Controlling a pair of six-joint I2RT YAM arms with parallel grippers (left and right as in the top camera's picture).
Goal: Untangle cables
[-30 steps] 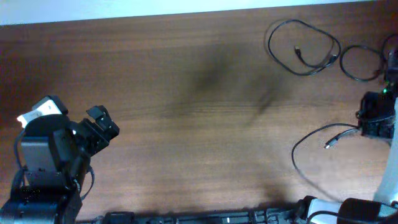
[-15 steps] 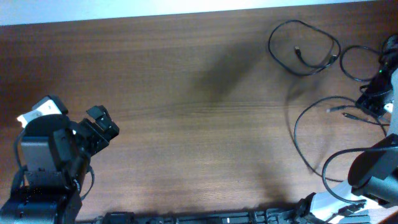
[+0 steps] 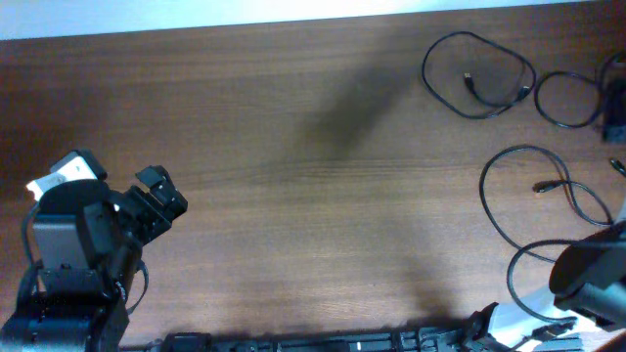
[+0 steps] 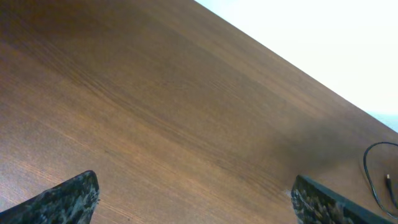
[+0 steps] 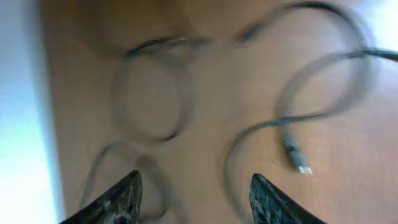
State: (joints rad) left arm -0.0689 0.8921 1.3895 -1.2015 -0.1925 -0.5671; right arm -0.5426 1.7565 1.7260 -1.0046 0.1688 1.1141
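So the brown wooden table (image 3: 293, 117) takes up pretty much the whole overhead shot. The left arm (image 3: 68, 254) is parked in the bottom-left corner, well apart from anything that matters. The right arm (image 3: 587, 284) is a dark lump at the bottom-right, partly cut off by the frame.

The left gripper (image 4: 196, 202) has its fingers spread wide with nothing but bare wood between them. The right gripper (image 5: 194, 202) is also spread, nothing pinched, hanging over the cords. That wrist view is really blurry, so take it with a grain of salt.

The cables (image 3: 424, 66) are all bunched on the right side of the table. There's an oval loop (image 3: 476, 35) near the far edge with its own end curled inside it. A smaller loop (image 3: 537, 98) sits just beside it toward the right edge; can't tell if the two touch. Nearer the right arm, a third cable (image 3: 483, 191) makes a big open curve and trails down toward the arm's base.

Inside that curve is a little plug (image 3: 541, 186). The right wrist view shows overlapping loops and a plug end with a light tip (image 5: 292, 148). The left wrist camera only catches a sliver of cord (image 4: 367, 168) at its right edge.
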